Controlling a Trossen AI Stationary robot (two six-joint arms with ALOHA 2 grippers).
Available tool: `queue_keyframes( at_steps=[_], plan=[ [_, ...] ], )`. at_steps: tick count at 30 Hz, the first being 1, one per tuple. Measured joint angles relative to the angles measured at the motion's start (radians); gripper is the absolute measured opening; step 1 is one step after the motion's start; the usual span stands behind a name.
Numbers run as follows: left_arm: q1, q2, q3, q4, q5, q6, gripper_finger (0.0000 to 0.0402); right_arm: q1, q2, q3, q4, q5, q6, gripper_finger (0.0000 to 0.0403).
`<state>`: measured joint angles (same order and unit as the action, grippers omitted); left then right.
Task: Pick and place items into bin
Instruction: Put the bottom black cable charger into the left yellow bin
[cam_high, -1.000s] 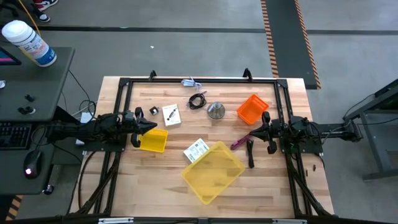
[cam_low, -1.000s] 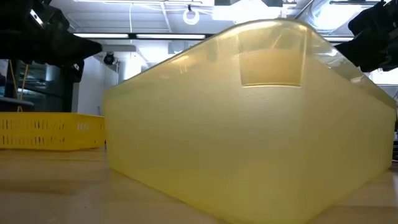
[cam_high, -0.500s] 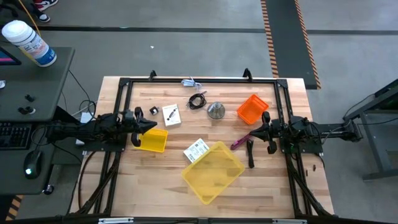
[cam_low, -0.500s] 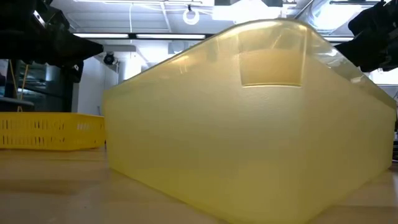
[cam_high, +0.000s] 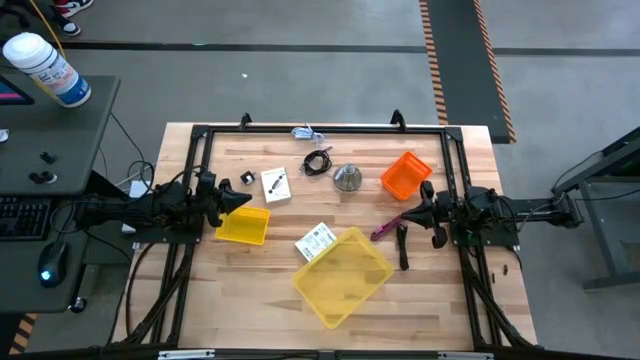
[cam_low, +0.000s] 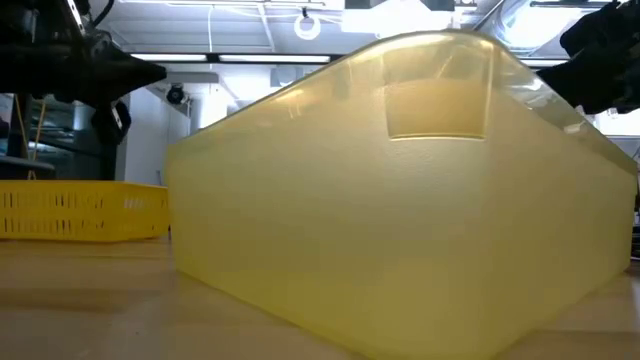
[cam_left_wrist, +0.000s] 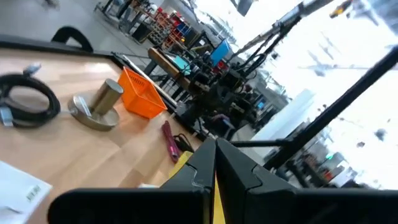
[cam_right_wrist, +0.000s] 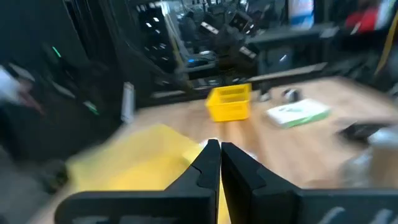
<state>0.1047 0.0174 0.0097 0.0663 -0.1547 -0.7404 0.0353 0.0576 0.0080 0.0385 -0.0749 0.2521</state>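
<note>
My left gripper is shut and hovers above the small yellow basket, touching nothing. My right gripper is shut too, above the purple stick-like tool. The black clip, the white card with black mark, the coiled black cable and the white printed label card lie flat on the table. The large translucent yellow bin sits at the near middle. In the left wrist view the cable and the purple tool show beyond my shut fingers.
A silver cone-shaped metal piece and an orange basket stand toward the far side. A black elongated thing lies under the right arm. A black frame rims the table. The bin fills the low view.
My left arm has stayed in place but its wrist has turned slightly; the fingers stay shut. The right arm and all items have kept still.
</note>
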Motion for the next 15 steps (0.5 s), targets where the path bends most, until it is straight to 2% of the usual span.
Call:
queue_keyframes(
  at_steps=[3,5,8,10,15],
  plan=[
    [0.000,0.000,0.000,0.000,-0.009,-0.091,0.0001,0.000,0.000,0.000,0.027,-0.001,0.182,0.0007],
    [0.000,0.000,0.000,0.000,-0.014,-0.127,0.0001,0.000,0.000,0.000,0.041,0.012,0.197,0.0007],
    [0.000,0.000,0.000,-0.003,-0.016,-0.103,0.0001,0.000,0.000,0.000,0.056,0.009,0.224,0.0007],
    [0.000,0.000,0.000,-0.010,-0.029,-0.064,0.0001,0.000,0.000,0.000,0.055,0.019,0.197,0.0007],
    [0.000,0.000,0.000,-0.010,-0.033,0.138,0.0001,-0.002,0.002,0.000,0.083,0.097,-0.006,0.0009]
  ],
)
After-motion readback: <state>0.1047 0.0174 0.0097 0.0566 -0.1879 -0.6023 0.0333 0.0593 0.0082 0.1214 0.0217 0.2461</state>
